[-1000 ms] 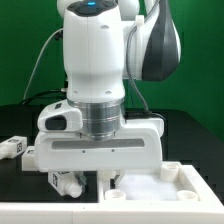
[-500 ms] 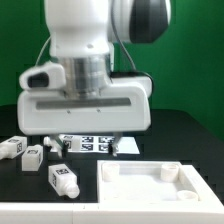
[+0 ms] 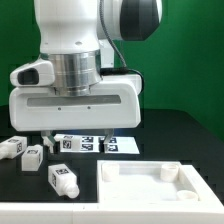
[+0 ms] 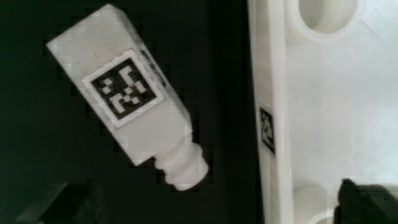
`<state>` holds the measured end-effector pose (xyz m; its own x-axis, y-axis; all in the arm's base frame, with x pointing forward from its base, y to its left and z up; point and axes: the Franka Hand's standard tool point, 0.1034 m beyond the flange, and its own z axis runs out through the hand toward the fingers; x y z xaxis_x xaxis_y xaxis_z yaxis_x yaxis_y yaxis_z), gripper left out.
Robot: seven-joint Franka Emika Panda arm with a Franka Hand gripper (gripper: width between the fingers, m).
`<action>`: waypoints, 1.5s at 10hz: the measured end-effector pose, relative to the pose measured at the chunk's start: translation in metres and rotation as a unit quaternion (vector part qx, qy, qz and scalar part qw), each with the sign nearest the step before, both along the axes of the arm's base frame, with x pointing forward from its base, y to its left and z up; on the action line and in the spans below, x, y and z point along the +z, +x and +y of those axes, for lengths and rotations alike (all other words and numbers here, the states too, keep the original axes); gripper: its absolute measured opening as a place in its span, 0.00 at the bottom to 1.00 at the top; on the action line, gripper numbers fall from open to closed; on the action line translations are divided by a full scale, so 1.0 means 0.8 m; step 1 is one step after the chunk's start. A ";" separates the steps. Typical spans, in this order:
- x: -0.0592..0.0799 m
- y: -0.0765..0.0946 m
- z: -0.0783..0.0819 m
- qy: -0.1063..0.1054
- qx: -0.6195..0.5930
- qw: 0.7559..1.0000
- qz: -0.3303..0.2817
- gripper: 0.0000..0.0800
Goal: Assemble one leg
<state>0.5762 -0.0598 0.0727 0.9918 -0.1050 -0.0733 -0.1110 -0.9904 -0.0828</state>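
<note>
Three white legs with marker tags lie on the black table at the exterior view's left: one (image 3: 8,148), one (image 3: 33,157), and one (image 3: 63,180) nearest the large white panel (image 3: 150,188). My gripper (image 3: 78,131) hangs above the table behind them, its fingers mostly hidden under the wide hand. In the wrist view one leg (image 4: 125,90) lies flat beside the panel's edge (image 4: 311,120), not touching it. My gripper (image 4: 217,205) is open and empty, with the dark fingertips (image 4: 71,205) set wide apart, well above the leg.
The marker board (image 3: 95,144) lies flat behind the legs, under the hand. The panel has raised corner holes (image 3: 170,172), and one hole shows in the wrist view (image 4: 338,15). A green wall stands behind.
The arm has risen and shifted toward the exterior view's left, away from the panel. The legs and the marker board now show below the hand. Nothing was picked up.
</note>
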 end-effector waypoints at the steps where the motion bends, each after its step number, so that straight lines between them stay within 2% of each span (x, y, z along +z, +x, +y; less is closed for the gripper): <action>1: -0.007 -0.015 -0.013 0.001 0.001 1.000 0.019 0.81; 2: 0.001 -0.025 -0.023 0.004 -0.002 0.999 0.040 0.81; 3: 0.013 -0.026 -0.027 0.003 -0.001 0.999 0.041 0.81; 5: 0.024 -0.038 -0.028 0.012 -0.004 0.996 0.087 0.81; 6: 0.018 -0.039 -0.027 0.018 -0.005 0.995 0.103 0.81; 9: 0.012 -0.051 -0.023 0.046 0.011 0.976 0.210 0.81; 10: 0.006 -0.056 -0.042 0.058 0.035 0.970 0.235 0.81; 11: 0.008 -0.071 -0.062 0.060 0.049 0.955 0.288 0.81; 12: 0.010 -0.075 -0.079 0.047 0.075 0.941 0.327 0.81; 13: 0.008 -0.070 -0.088 0.023 0.097 0.938 0.331 0.81; 15: 0.005 -0.074 -0.091 0.025 0.091 0.939 0.330 0.81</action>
